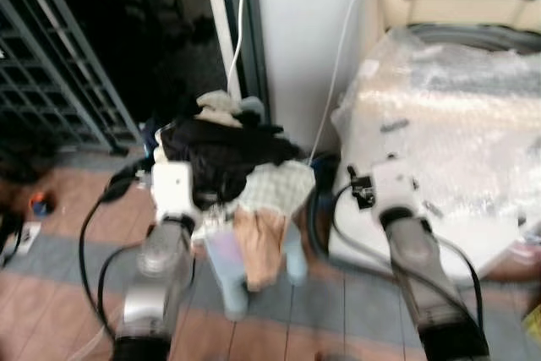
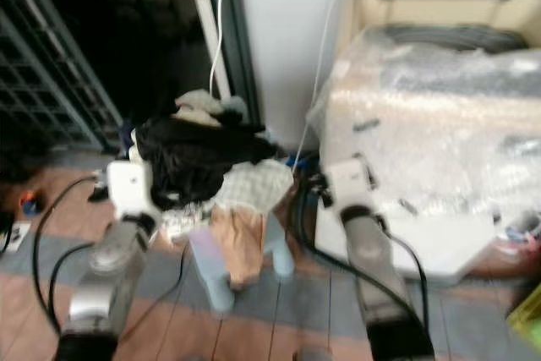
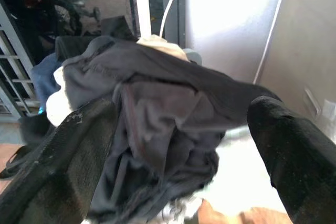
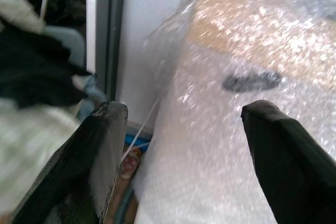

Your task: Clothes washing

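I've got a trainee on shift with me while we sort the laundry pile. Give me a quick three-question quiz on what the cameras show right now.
1. True or false: the left gripper is open, with the black garment ahead of its fingers.
2. What lies directly beside the black garment on the clothes pile? A) a red towel B) a pale checked cloth C) a pair of shoes
3. Fill in: the right gripper points at an appliance covered in ______.

Key
1. True; the fingers stand wide apart.
2. B.
3. Bubble wrap.
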`<state>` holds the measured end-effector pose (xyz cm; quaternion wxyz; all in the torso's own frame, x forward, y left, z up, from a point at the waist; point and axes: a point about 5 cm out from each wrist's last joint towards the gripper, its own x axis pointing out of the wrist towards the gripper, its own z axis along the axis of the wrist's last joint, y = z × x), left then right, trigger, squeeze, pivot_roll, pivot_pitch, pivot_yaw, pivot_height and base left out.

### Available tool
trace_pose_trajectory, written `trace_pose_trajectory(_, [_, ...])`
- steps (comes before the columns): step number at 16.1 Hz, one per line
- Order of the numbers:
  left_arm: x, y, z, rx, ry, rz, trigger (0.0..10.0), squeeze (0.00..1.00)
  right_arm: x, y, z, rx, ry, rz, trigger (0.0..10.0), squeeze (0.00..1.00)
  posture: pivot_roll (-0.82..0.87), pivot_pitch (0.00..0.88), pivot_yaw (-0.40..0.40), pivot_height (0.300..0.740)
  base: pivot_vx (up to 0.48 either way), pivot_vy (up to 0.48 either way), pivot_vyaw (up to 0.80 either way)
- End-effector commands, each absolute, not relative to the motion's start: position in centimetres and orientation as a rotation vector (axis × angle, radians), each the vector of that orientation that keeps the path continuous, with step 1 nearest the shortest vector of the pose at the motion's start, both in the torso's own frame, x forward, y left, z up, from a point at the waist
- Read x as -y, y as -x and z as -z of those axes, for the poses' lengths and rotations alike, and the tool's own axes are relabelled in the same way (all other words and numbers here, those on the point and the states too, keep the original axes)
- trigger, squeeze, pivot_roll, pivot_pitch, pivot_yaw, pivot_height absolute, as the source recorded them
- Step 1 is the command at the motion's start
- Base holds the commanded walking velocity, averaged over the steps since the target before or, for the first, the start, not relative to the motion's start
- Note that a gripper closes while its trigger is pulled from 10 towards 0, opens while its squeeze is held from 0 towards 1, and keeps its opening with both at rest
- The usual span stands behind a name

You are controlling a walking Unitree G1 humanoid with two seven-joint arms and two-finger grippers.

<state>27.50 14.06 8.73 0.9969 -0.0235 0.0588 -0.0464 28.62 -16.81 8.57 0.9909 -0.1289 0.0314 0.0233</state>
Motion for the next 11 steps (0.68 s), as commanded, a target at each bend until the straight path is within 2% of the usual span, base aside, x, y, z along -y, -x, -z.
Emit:
trace_pose_trajectory(1, [-15.58, -27.62, -8.92, -0.116, 0.022, 0.043, 10.0, 0.0, 15.2, -28.82, -8.8, -0.044, 0.208, -0.096, 10.0, 0.0, -0.02, 0.0, 0.092, 0.74, 0.0, 0.0, 0.0])
trace_pose_trajectory(9, [-15.67, -27.67, -8.98, -0.109, 0.001, 0.019, 10.0, 0.0, 15.64, -28.79, -8.79, -0.056, 0.218, -0.108, 10.0, 0.0, -0.01, 0.0, 0.082, 0.74, 0.0, 0.0, 0.0])
trace_pose_trajectory(11, [-15.56, -27.44, -9.18, -0.1, -0.013, 0.023, 10.0, 0.0, 15.81, -28.76, -8.89, -0.059, 0.229, -0.109, 10.0, 0.0, 0.01, 0.0, 0.04, 0.74, 0.0, 0.0, 0.0])
